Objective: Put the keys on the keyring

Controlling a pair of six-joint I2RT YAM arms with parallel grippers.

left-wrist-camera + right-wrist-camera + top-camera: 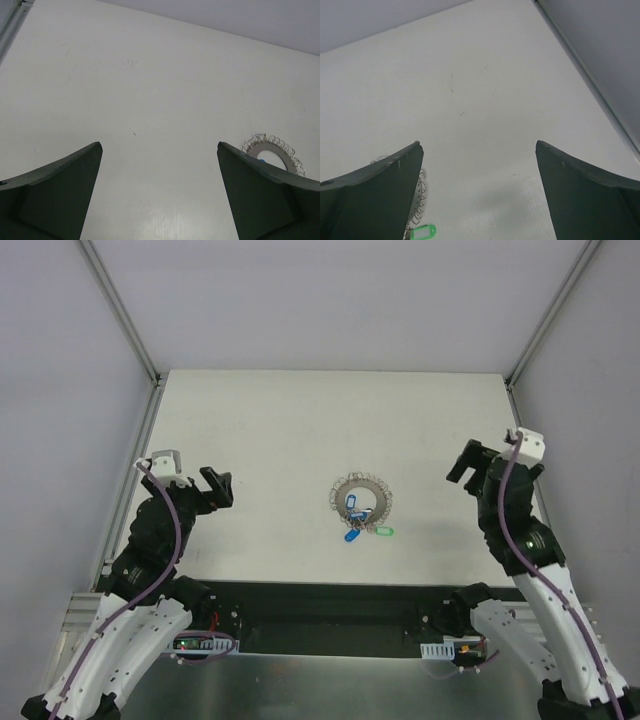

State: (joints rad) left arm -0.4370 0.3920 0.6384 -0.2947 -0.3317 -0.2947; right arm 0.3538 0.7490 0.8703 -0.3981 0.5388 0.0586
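The keyring [361, 501], a silvery-grey ring with a coiled edge, lies flat in the middle of the table. Keys lie on and just in front of it: two with blue tags [351, 504] inside the ring, another blue tag [350, 535] in front, and a green tag [385, 532] to the right. My left gripper [216, 486] is open and empty, well left of the ring. My right gripper [462, 465] is open and empty, well right of it. The ring's edge shows in the left wrist view [272, 150] and the right wrist view [421, 192]. The green tag shows in the right wrist view [422, 231].
The white table [280, 430] is bounded by grey walls and aluminium frame posts [125, 320] at the back corners. A black strip [330, 600] runs along the near edge between the arm bases.
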